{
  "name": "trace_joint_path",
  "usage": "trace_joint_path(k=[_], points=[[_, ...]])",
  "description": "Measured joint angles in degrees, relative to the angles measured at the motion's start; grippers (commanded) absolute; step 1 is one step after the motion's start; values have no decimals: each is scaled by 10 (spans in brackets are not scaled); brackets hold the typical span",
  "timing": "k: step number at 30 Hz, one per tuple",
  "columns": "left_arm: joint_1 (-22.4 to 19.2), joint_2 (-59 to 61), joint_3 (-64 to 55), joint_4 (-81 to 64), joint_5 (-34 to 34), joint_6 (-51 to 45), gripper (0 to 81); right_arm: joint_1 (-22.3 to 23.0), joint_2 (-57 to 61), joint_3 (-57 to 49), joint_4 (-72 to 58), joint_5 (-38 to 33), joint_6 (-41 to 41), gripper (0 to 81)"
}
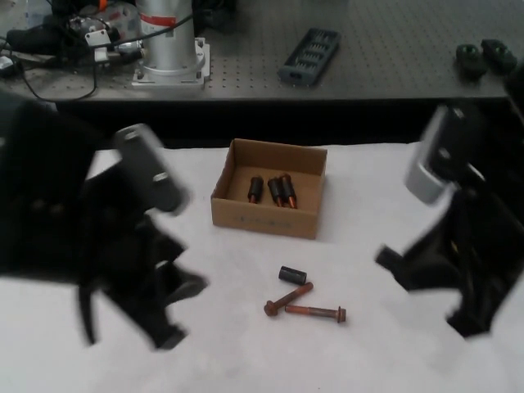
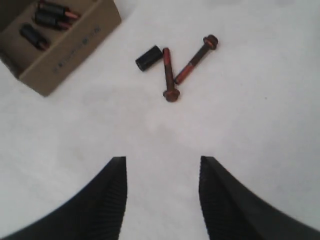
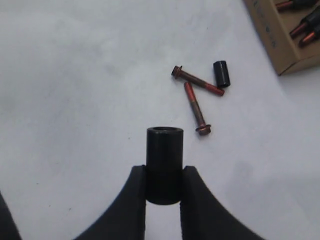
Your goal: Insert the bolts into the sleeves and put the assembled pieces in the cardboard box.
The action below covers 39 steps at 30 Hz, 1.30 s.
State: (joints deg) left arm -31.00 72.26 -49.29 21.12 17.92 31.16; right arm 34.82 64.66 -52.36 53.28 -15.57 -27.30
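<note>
Pinches a black sleeve (image 3: 164, 150) in the right gripper (image 3: 163, 192), fingers pressed on its lower half, open end poking clear past the fingertips, above white cloth (image 3: 75, 75).

Holds the left gripper (image 2: 162, 197) spread wide, nothing between its ribbed fingers (image 2: 110, 200), over bare cloth and well short of the loose parts.

On the cloth, on the near side of the box (image 1: 262, 217): a loose sleeve (image 1: 292, 274) on its side, just beside the tip of a bolt (image 1: 288, 297). Next to that, a second bolt (image 1: 315, 312), both rust-orange, set in a shallow V, the second's tip at or touching the first's shank near the head.

Inside the box: three assembled pieces (image 1: 276, 192) side by side, orange bolt ends sticking out of black sleeves.

Flanking the parts in the high view: a dark arm on each side. Behind the cloth: a perforated metal table (image 1: 393, 49) carrying a metal post (image 1: 168, 37) and a black tray (image 1: 309, 54).
</note>
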Motion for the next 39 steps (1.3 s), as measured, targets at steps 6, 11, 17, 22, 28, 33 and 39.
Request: trace_joint_path(k=[6,11,17,22,28,33,39], points=[[-54,129,-84,-18,41,83,339,0,-66,56,1,0,9,20],[-59,193,-117,-18,73,104,339,0,-81,59,-3,-9,11,20],[-59,263,-162,-18,99,119,339,0,-81,64,-18,-11,11,20],[-63,294,-185,-18,102,130,339,0,-81,64,-26,-18,18,20],[-66,321,-195,0,106,162,339,0,-81,64,-26,-20,18,20],[-68,344,-197,10,105,192,339,0,-81,64,-27,-20,19,20],[-68,376,-215,-3,97,201,339,0,-81,64,-29,-22,19,20]])
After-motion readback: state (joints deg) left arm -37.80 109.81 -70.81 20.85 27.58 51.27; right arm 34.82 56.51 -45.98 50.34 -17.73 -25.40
